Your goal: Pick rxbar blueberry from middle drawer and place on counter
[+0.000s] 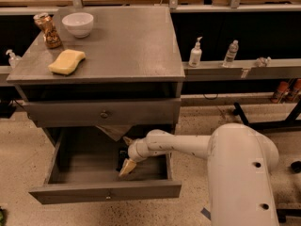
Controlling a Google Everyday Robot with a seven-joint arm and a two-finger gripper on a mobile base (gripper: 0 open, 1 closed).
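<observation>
- the gripper [127, 166] sits low inside the middle drawer [80, 164], near the drawer's right end as the camera view shows it.
- the rxbar blueberry [121, 155] lies on the drawer floor as a dark patch, just beside the gripper and about midway from the drawer's front to its back.
- the gripper is fully open, and it does not have hold of the bar.
- the bar is flat, so we advise working close to the drawer floor, taking it across its narrow width and closing firmly before any lift.
- we then raise it straight up, clear of the drawer's front wall and the shut drawer above.
- we place it on the counter [127, 46], above the drawer's right end and well apart from the yellow sponge [67, 61].
</observation>
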